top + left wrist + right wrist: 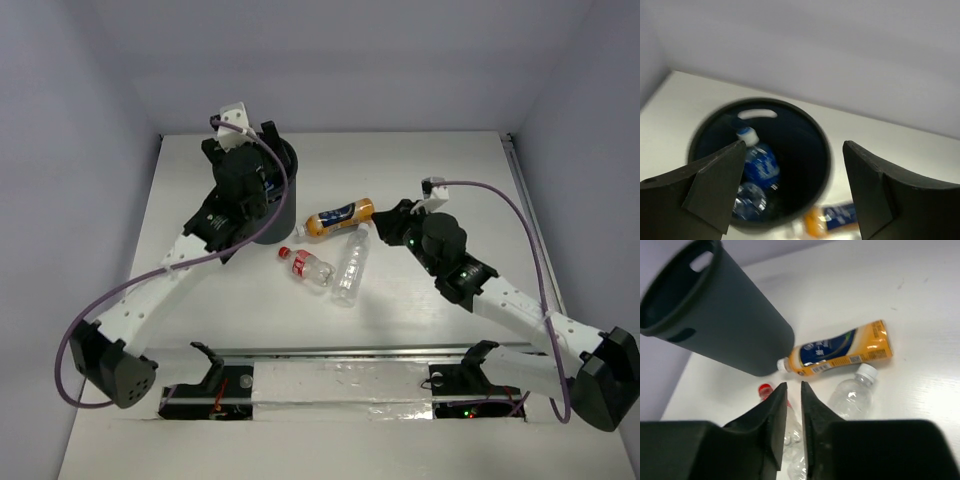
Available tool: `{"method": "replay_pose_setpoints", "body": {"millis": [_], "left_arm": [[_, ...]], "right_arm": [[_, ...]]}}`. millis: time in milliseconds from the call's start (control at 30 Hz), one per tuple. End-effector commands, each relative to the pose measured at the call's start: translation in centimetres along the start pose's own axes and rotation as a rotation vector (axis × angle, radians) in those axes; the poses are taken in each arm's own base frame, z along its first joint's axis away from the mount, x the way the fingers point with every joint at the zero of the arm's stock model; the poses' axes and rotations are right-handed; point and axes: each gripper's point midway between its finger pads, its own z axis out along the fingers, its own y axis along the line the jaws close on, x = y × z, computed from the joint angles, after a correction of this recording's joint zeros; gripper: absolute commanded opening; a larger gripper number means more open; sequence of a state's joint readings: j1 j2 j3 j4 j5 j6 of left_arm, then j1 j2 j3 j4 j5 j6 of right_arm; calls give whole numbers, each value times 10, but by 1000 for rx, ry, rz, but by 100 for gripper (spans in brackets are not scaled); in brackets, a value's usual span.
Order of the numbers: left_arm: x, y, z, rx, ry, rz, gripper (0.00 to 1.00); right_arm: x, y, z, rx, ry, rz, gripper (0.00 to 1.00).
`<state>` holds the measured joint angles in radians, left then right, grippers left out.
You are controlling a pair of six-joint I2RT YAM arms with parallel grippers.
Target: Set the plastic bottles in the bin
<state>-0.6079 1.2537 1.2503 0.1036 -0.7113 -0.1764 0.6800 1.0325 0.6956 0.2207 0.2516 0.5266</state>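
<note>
The black bin [281,216] stands at the back left. My left gripper [258,135] hangs over its mouth, open and empty [794,150]. Inside the bin [826,145] lie a blue-labelled bottle [760,165] and a second clear one [750,200]. On the table lie the orange bottle [340,217], the red-capped bottle [307,265] and the plain clear bottle [351,266]. My right gripper [385,222] is shut and empty, above the table beside the orange bottle's base. In the right wrist view its tips [794,385] hover above the red-capped bottle [765,390], near the orange bottle [840,352] and clear bottle [854,395].
The bin [730,325] stands just left of the orange bottle's cap. White walls close the table at the back and sides. A metal rail [350,352] runs along the near edge between the arm bases.
</note>
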Motion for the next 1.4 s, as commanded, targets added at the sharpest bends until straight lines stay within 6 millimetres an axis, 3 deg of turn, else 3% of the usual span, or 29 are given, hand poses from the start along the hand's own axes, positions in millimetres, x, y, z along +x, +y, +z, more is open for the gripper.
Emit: {"method": "replay_pose_setpoints", "body": {"millis": [0,33,67,133,167,200,233,267,300,333,400,467,500,567,700,733,800,900,1100,1367], "left_arm": [[-13,-26,-48,160,49,-159,75],[0,-40,-66,205,87,-156,72],[-1,-44,-80,237,96,-210,70],[35,-60,-105,305,182,-216,60],[42,-63,-115,325,203,-238,53],[68,-64,-123,328,252,-255,46],[81,-66,-130,331,273,-267,40],[92,-72,-144,359,301,-279,34],[117,-69,-150,352,337,-262,28],[129,-67,-153,330,357,-294,23],[158,-58,-160,305,403,-293,17],[170,-51,-163,277,422,-353,16],[188,-42,-165,261,443,-341,17],[202,-33,-169,257,465,-371,20],[214,-21,-174,251,479,-408,55],[222,-17,-175,248,489,-400,69],[229,-14,-178,253,505,-405,82],[238,-14,-179,261,523,-408,90],[267,-8,-166,252,581,-386,94],[283,-2,-143,234,599,-414,94]], "right_arm": [[-5,-4,9,65,11,42,21],[1,-6,12,75,31,57,20],[6,-8,13,82,49,65,20],[17,-13,14,103,75,85,28],[22,-17,14,120,86,93,37],[31,-22,14,138,107,103,67],[37,-25,15,150,124,104,81],[46,-29,17,166,151,99,89],[52,-31,18,175,172,102,97],[59,-33,18,177,189,102,99],[73,-36,24,185,227,110,99],[81,-38,29,198,249,114,99],[91,-43,32,218,274,110,99],[94,-47,37,236,286,122,98],[110,-55,50,273,329,122,97],[119,-60,54,291,350,118,97],[120,-61,61,295,353,127,97],[123,-64,70,305,364,132,96],[144,-76,79,353,417,149,90],[162,-82,77,367,460,167,76]]}}
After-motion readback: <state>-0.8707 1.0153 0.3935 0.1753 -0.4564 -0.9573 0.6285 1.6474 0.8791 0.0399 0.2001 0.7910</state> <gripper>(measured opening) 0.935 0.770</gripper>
